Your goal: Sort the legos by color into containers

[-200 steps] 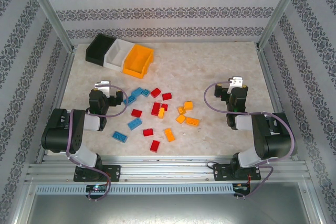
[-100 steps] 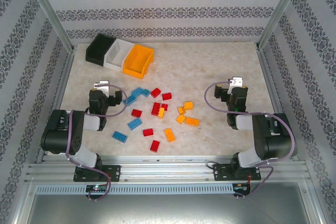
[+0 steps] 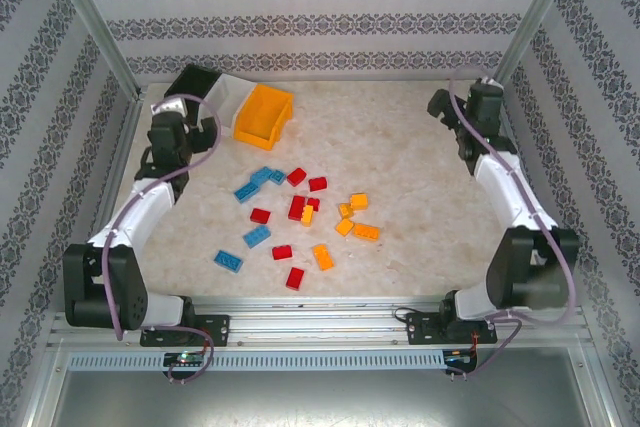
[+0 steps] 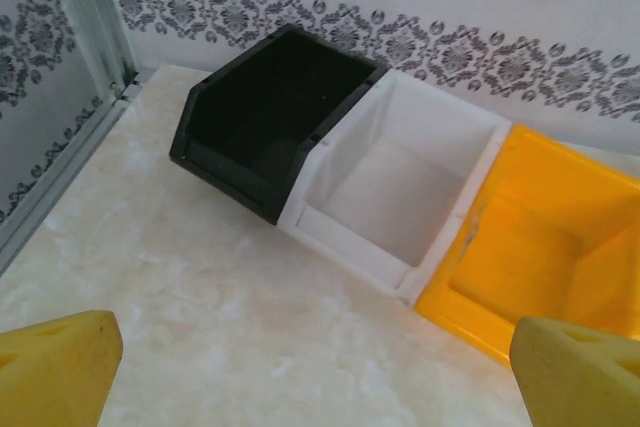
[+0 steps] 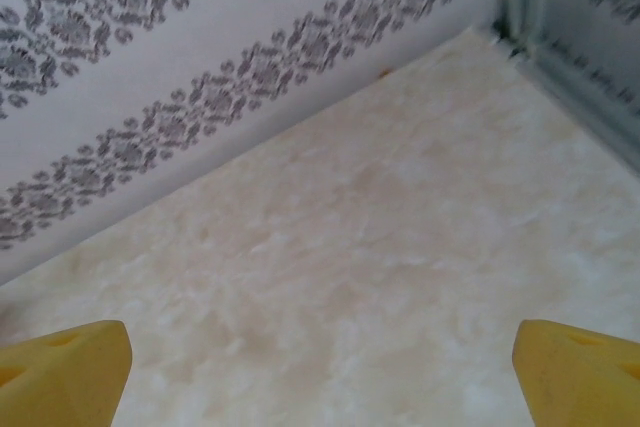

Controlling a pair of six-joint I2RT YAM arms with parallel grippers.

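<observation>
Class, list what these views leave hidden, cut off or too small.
1. Top external: black bin's near side, covered by the left arm.
2. Left wrist: orange bin, cut off by the right edge.
3. Top external: legos' studs, too small to count.
4. Right wrist: right gripper's fingers, cropped at the bottom corners.

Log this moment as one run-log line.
left jaws open, facing bins | right jaws open, far-right corner | legos loose on table | bins empty

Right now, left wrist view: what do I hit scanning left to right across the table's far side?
Upright aluminium frame post → black open-top plastic bin → white open-top plastic bin → orange open-top plastic bin. The three bins are joined in one row.
</observation>
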